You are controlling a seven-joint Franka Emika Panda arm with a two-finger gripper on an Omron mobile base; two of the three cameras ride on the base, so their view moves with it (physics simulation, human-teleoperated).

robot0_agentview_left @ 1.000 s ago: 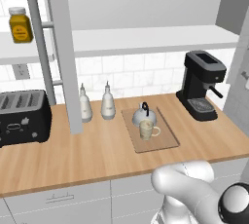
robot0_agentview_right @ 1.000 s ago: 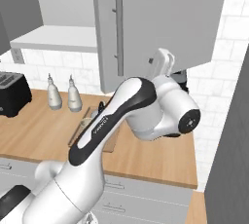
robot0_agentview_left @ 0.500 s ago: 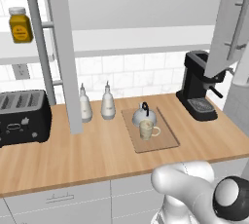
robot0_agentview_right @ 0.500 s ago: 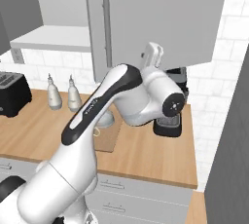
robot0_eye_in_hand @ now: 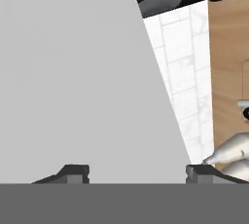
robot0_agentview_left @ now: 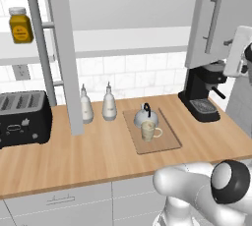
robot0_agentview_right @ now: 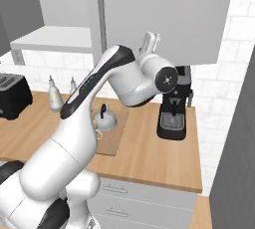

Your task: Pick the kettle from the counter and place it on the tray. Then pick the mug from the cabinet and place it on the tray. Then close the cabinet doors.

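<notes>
One cabinet door (robot0_agentview_left: 212,21) is hanging upright just ahead of the claw (robot0_eye_in_hand: 136,172), whose jaws are standing wide, gripping nothing.

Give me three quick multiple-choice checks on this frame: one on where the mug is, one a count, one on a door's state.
1. Where is the mug?
A. on the cabinet shelf
B. on the tray, in front of the kettle
C. beside the toaster

2. How many slim whitish bottles stand on the counter?
A. one
B. two
C. four

3. The right cabinet door is:
A. partly swung, not flush
B. fully shut
C. missing

Key: 1 B, it sits on the board by the kettle. 2 B, a pair stands left of the tray. 3 A, it hangs angled over the coffee machine.
</notes>
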